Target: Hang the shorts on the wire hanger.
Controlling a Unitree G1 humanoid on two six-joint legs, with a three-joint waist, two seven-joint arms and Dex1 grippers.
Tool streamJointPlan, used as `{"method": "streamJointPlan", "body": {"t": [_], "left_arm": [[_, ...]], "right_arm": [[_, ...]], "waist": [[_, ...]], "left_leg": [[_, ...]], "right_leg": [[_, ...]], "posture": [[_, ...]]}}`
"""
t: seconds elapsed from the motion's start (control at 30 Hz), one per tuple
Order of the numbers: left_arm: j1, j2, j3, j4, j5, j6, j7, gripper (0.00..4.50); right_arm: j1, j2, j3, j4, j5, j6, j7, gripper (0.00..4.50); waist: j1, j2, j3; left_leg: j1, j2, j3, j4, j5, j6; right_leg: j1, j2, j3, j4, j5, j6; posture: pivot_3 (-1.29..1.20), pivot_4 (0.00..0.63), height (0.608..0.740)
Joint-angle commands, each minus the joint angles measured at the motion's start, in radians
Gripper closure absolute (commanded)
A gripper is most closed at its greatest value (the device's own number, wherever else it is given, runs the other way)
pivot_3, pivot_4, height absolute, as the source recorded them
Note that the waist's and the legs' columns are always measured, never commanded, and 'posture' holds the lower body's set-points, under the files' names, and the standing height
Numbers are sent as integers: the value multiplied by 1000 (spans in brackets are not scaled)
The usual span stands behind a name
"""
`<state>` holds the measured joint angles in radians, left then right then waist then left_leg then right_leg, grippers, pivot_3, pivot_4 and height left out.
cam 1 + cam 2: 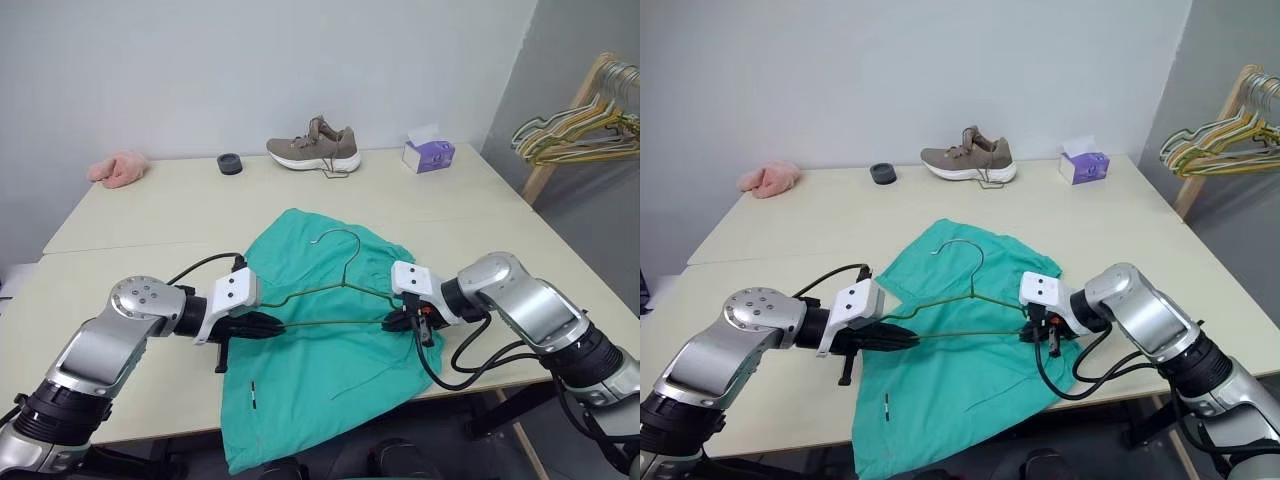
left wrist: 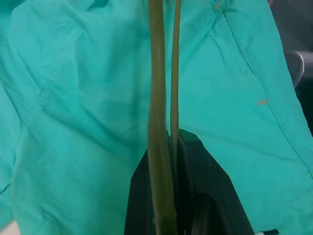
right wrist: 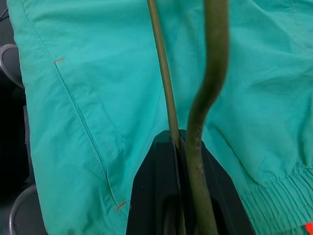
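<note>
Near the tabletop's [image 1: 150, 215] front edge lie the shorts [image 1: 320, 385], hanger [image 1: 335, 295] held above. Left fingers [image 2: 195, 196] pinch one hanger corner; right fingers [image 3: 156, 196] pinch the other. Best keep the right grip firm, release the left, then move right toward the waist opening.

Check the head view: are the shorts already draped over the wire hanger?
No, the wire hanger sits above the shorts, which lie flat on the table.
</note>
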<state>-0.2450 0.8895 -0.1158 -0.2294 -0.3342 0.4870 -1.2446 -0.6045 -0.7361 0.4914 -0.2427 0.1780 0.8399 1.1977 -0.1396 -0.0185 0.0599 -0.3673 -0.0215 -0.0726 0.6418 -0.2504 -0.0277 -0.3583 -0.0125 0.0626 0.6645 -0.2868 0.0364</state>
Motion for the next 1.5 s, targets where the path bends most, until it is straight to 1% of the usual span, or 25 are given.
{"method": "streamJointPlan", "body": {"t": [0.03,0.17,0.33,0.43,0.5,0.7,0.8,0.87,0.9,0.97,1.07,1.1,1.27,1.5], "left_arm": [[-22,-25,73,-21,-84,42,23,3510],[-8,-26,119,14,-116,47,30,2348],[-3,-17,193,69,-169,93,47,2348],[-33,-33,230,178,-131,80,124,2348],[-31,-33,243,211,-133,72,134,2348],[29,-32,241,181,-149,71,112,2348],[34,-37,232,190,-130,56,125,2348],[26,-39,225,209,-113,46,135,1999],[25,-36,220,212,-109,40,128,1775],[24,-40,216,214,-91,9,131,1169],[10,-52,207,228,-63,-29,150,243],[7,-53,203,232,-59,-35,149,24],[2,-56,189,235,-45,-56,143,24],[20,-54,196,235,-33,-72,143,24]], "right_arm": [[17,-27,-44,-40,28,12,0,4500],[50,-67,-71,-70,53,20,-2,4500],[118,-122,-135,-81,85,42,-24,4500],[191,-141,-241,-71,135,97,-66,4500],[240,-146,-317,-61,167,141,-96,4500],[403,-176,-529,12,229,219,-165,4500],[466,-196,-599,44,245,237,-183,4500],[519,-220,-633,55,251,238,-183,4500],[542,-231,-644,58,253,236,-182,4500],[581,-252,-657,63,256,229,-180,4500],[606,-264,-650,61,258,221,-181,4500],[605,-262,-645,55,260,223,-184,4500],[555,-244,-584,39,263,230,-194,4500],[482,-259,-529,26,276,212,-174,4500]], "waist": [[0,0,0],[0,0,0],[0,0,0],[1,0,0],[1,0,1],[1,-1,1],[1,-1,1],[0,0,1],[0,0,1],[-1,0,1],[-4,0,1],[-7,0,1],[-14,0,1],[-14,0,1]], "left_leg": [[0,0,-1,0,0,0],[0,0,-1,0,0,0],[0,0,-1,0,0,0],[0,0,-1,0,0,0],[0,0,-1,1,0,0],[0,-1,0,1,0,0],[-1,-1,1,0,0,0],[0,-1,1,1,0,0],[0,-1,1,1,0,0],[1,0,1,1,0,0],[1,0,2,1,0,0],[1,0,2,1,0,0],[2,0,4,1,0,0],[1,0,4,1,0,0]], "right_leg": [[0,0,0,0,0,0],[0,0,0,0,0,0],[0,0,-1,0,0,0],[0,0,-1,0,0,0],[0,0,-1,0,0,0],[1,-1,0,-1,0,0],[0,-1,1,0,0,1],[1,0,0,0,0,1],[1,0,0,0,0,1],[2,0,1,0,0,1],[2,0,1,0,0,1],[2,0,2,0,0,1],[2,1,3,0,0,2],[1,1,4,-1,0,2]], "posture": [[-136,0,740],[-139,0,740],[-146,0,740],[-142,0,740],[-145,0,740],[-165,0,740],[-172,0,740],[-176,0,740],[-179,0,740],[-179,0,740],[-179,0,740],[-187,0,740],[-179,0,740],[-170,0,740]]}}
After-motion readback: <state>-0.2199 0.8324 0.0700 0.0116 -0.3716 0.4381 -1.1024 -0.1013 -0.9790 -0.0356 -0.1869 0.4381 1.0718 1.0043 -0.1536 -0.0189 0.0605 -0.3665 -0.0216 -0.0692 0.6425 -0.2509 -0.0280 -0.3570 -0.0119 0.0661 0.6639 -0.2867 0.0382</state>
